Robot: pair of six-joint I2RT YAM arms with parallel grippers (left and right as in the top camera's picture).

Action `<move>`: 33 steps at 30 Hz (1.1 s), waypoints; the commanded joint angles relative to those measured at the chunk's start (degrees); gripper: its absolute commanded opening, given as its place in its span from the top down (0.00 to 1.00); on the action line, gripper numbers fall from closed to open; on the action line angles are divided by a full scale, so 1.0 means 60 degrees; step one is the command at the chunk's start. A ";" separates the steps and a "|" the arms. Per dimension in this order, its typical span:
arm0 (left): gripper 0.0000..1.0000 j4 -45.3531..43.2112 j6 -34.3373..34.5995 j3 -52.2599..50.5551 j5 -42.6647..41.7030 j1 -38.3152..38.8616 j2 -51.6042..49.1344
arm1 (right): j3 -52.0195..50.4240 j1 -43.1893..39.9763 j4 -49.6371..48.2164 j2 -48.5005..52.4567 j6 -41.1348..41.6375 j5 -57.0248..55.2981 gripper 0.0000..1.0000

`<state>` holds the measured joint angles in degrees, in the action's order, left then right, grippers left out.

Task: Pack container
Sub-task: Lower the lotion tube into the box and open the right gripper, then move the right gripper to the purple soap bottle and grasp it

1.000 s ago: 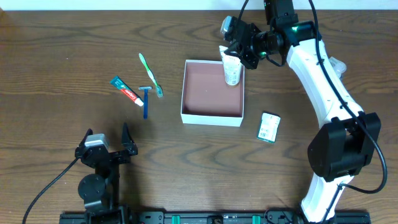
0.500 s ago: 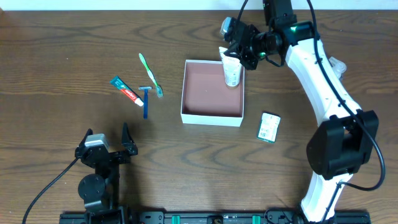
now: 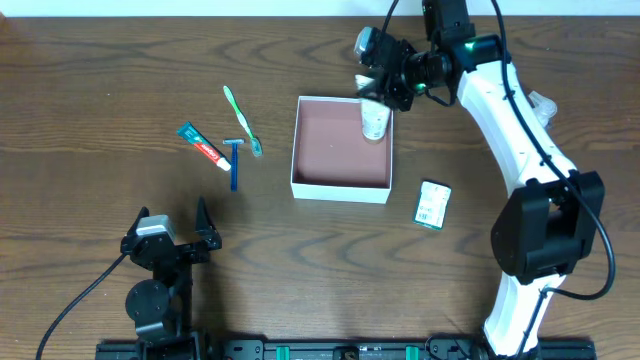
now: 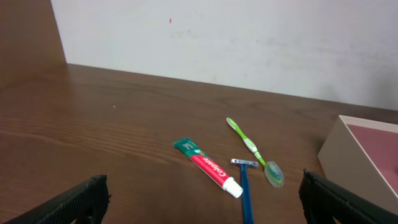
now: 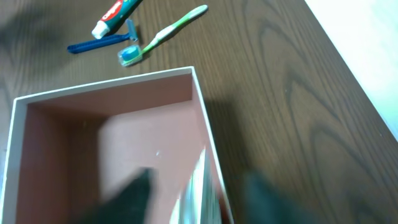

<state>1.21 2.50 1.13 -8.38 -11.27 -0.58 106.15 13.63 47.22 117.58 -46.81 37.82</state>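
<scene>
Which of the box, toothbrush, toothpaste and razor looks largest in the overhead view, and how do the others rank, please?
1. box
2. toothbrush, the longest small item
3. toothpaste
4. razor

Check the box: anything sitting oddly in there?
Yes: the white tube stands on end in the far right corner of the container, under the open right gripper, rather than lying flat. It could tip. Nothing else stands out.
</scene>
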 commanded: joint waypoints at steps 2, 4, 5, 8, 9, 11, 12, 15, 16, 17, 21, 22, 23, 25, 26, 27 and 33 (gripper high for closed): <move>0.02 0.0361 -0.0168 -0.0149 -0.0106 -0.0058 0.0058 | 0.0171 -0.0022 -0.0051 0.0127 0.0186 0.0244 0.28; 0.02 0.0361 -0.0168 -0.0149 -0.0102 -0.0058 0.0058 | 0.0208 -0.0022 -0.0047 0.0124 0.0189 0.0244 0.28; 0.02 0.0361 -0.0168 -0.0149 -0.0102 -0.0058 0.0058 | 0.0266 -0.0022 -0.0029 0.0124 0.0277 0.0244 0.28; 0.02 0.0361 -0.0168 -0.0149 -0.0106 -0.0058 0.0058 | 0.0623 -0.0025 0.0146 0.0080 0.0506 0.0477 0.28; 0.02 0.0361 -0.0168 -0.0149 -0.0106 -0.0058 0.0058 | 0.0780 -0.0029 0.0240 0.0062 0.0506 0.0616 0.28; 0.02 0.0361 -0.0168 -0.0149 -0.0106 -0.0058 0.0058 | 0.1264 -0.0040 0.0525 -0.0015 0.0510 0.0896 0.28; 0.02 0.0361 -0.0164 -0.0149 -0.0106 -0.0058 0.0058 | 0.1515 -0.0055 0.0681 -0.0055 0.0510 0.0987 0.28; 0.02 0.0361 -0.0164 -0.0149 -0.0106 -0.0058 0.0058 | 0.2466 -0.0087 0.1271 -0.0142 0.0510 0.1096 0.26; 0.02 0.0361 -0.0164 -0.0149 -0.0106 -0.0058 0.0058 | 0.2772 -0.0113 0.1472 -0.0178 0.0514 0.1096 0.25; 0.02 0.0361 -0.0168 -0.0149 -0.0102 -0.0058 0.0058 | 0.3064 -0.0142 0.1683 -0.0211 0.0517 0.1093 0.24; 0.02 0.0361 -0.0168 -0.0149 -0.0106 -0.0058 0.0058 | 0.3982 -0.0397 0.2175 -0.0346 0.2029 0.0499 0.18; 0.02 0.0361 -0.0168 -0.0149 -0.0106 -0.0058 0.0058 | 0.4197 -0.0532 0.2331 -0.0368 0.2863 0.0080 0.14; 0.02 0.0361 -0.0168 -0.0149 -0.0102 -0.0058 0.0058 | 0.4386 -0.0685 0.2517 -0.0372 0.3734 -0.0390 0.13; 0.02 0.0361 -0.0168 -0.0149 -0.0106 -0.0058 0.0058 | 0.4699 -0.1118 0.2969 -0.0375 0.6051 -0.1698 0.10; 0.02 0.0361 -0.0164 -0.0149 -0.0106 -0.0058 0.0058 | 0.4772 -0.1377 0.3228 -0.0375 0.6910 -0.2127 0.09; 0.02 0.0361 -0.0168 -0.0149 -0.0102 -0.0058 0.0058 | 0.4809 -0.1639 0.3479 -0.0375 0.7322 -0.2269 0.08; 0.02 0.0361 -0.0168 -0.0149 -0.0106 -0.0058 0.0058 | 0.4787 -0.3308 0.4925 -0.0372 0.7643 -0.2554 0.01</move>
<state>1.21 2.50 1.13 -8.40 -11.27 -0.58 134.15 -2.63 75.11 116.40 -7.44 26.59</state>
